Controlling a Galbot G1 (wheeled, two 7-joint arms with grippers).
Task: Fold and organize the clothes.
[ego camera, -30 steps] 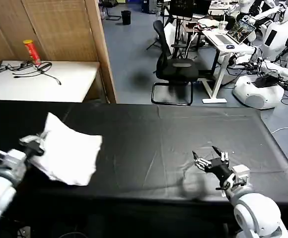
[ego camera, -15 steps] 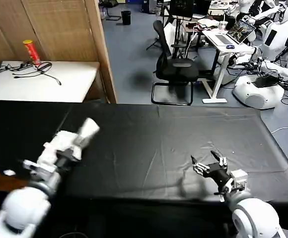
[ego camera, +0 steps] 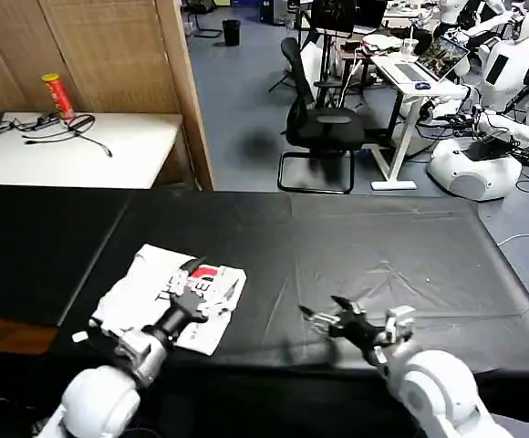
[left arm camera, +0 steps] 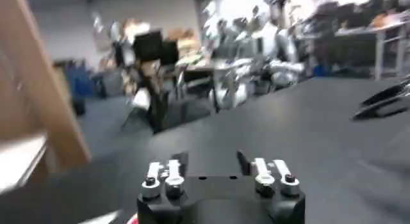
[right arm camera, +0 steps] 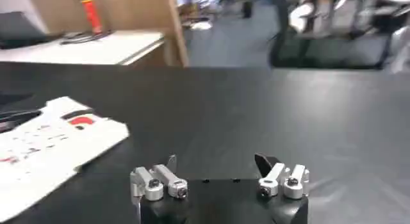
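Folded T-shirt on the black table, both grippers spread open.

The white T-shirt [ego camera: 169,294] lies lower left of the head view, red logo up. The left gripper [ego camera: 205,290] hovers over its right half, fingers apart and holding nothing. The right gripper [ego camera: 324,315] sits low at centre, well apart from the shirt, fingers spread above the table [ego camera: 365,246].

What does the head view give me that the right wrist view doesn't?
Head only: the whole left gripper, open over the folded T-shirt, and the whole office chair. Right wrist only: a close look at the right gripper, open over bare black table. Both: shirt logo side up, red can on the white desk.
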